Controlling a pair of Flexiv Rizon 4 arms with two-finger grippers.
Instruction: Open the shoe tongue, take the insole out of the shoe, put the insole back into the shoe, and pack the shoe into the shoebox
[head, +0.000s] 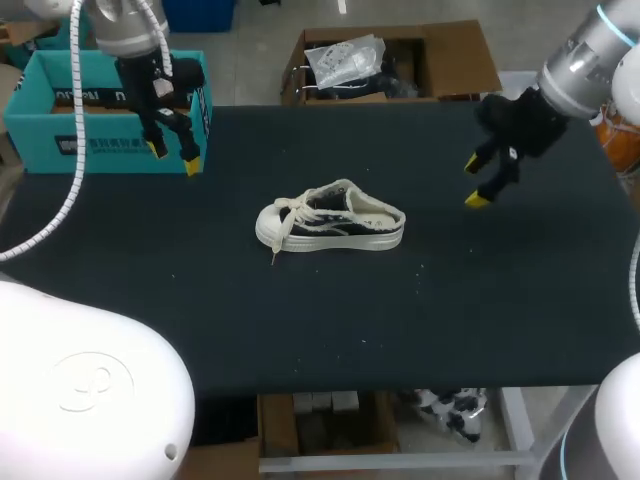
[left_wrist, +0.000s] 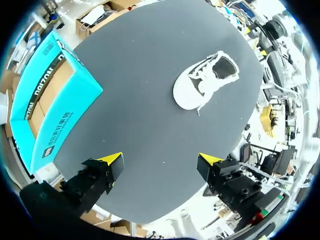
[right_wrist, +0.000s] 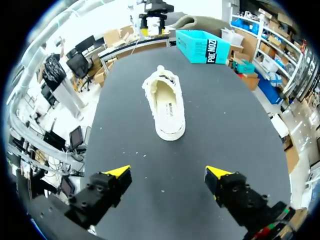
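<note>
Two grippers hang spread and empty, left gripper (head: 173, 157) near the shoebox (head: 100, 157), right gripper (head: 474, 182) opposite; the shoe (head: 335, 221) lies centrally on the bench (head: 400, 320), unpacked, so every step seemingly remains.

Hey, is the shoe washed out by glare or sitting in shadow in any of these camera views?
Head view: the shoe is evenly lit on the dark table, with no hard shadow around it. Left wrist view: it looks washed out at the front, and surface detail is lost there. Right wrist view: the heel end of the shoe and insole is washed out by glare.
</note>
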